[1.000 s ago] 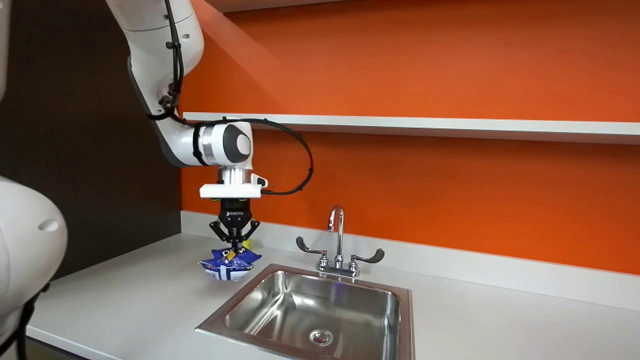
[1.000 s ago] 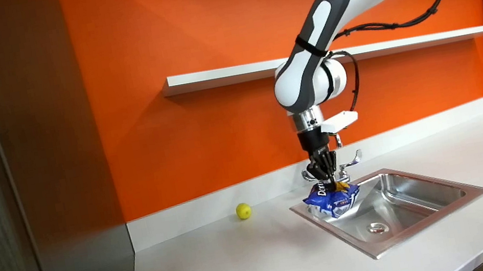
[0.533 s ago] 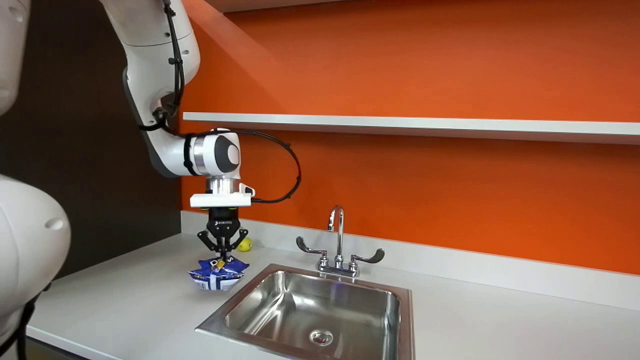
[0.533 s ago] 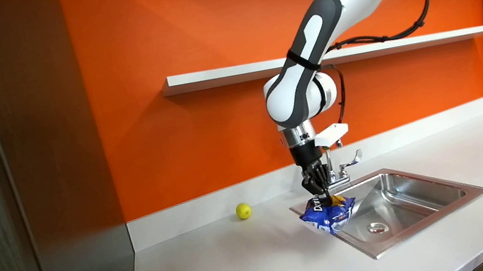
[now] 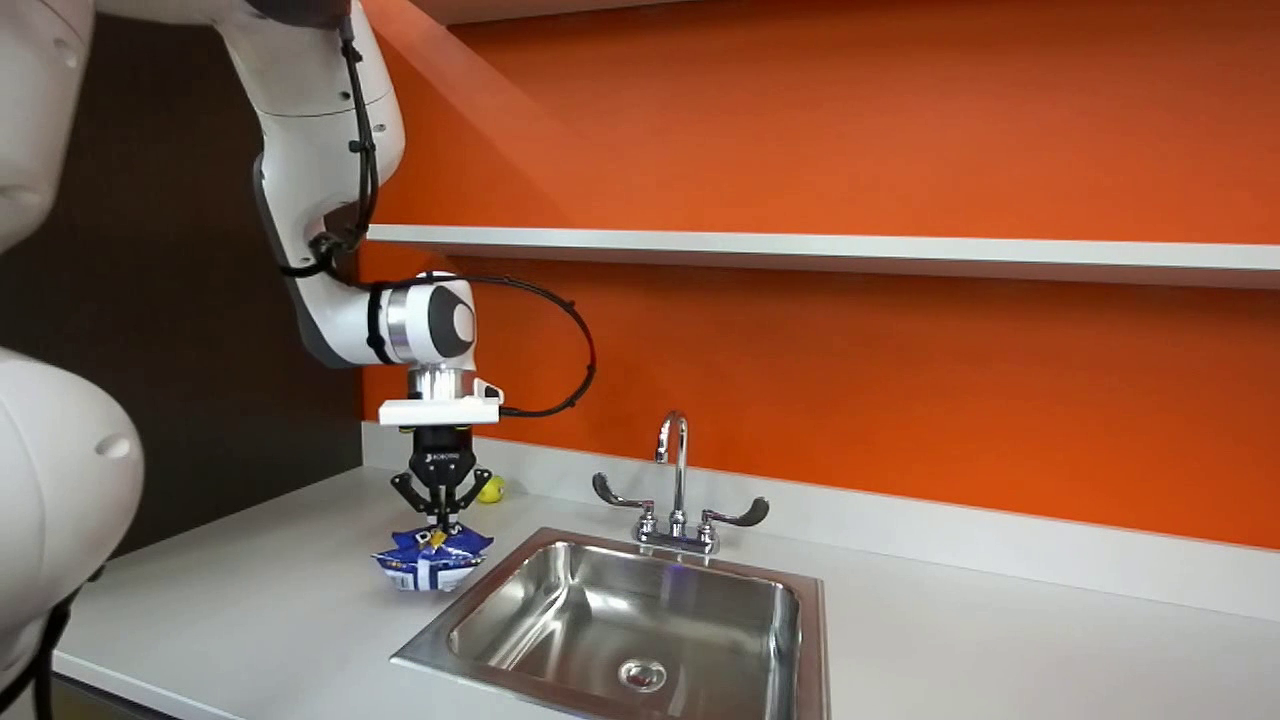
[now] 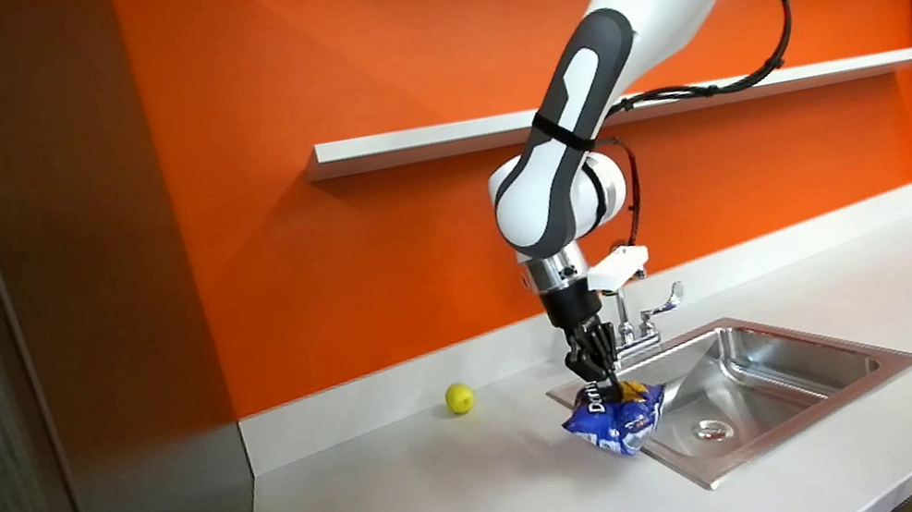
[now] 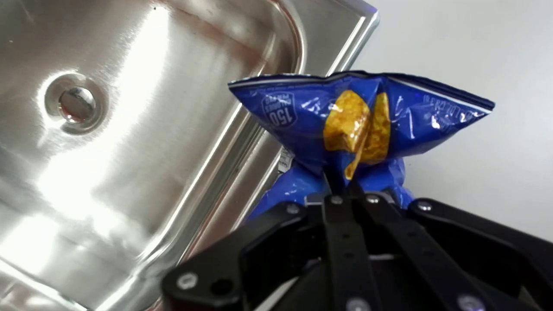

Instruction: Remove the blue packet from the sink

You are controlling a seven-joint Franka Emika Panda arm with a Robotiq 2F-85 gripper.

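Note:
The blue packet is a shiny chip bag with an orange chip picture. It shows in both exterior views (image 5: 430, 572) (image 6: 617, 432) and in the wrist view (image 7: 298, 116). My gripper (image 5: 440, 522) is shut on the packet's middle, pinching it into a bow shape. It also shows in an exterior view (image 6: 607, 389) and in the wrist view (image 7: 341, 183). The packet hangs beside the steel sink (image 5: 480, 602), over the counter near its rim. It seems low above the counter; the exact gap cannot be told. The sink also shows in the wrist view (image 7: 322, 32).
A yellow lemon-like fruit (image 6: 459, 398) sits on the counter (image 6: 425, 505) near the backsplash. A chrome faucet (image 5: 680, 480) with two lever handles stands behind the sink. A white shelf (image 5: 800, 245) runs along the orange wall. A dark panel (image 5: 200, 300) closes one side.
My gripper and the blue packet have moved down together, and somewhat left in both exterior views. The fruit behind the gripper now shows more. The grip on the packet stays shut.

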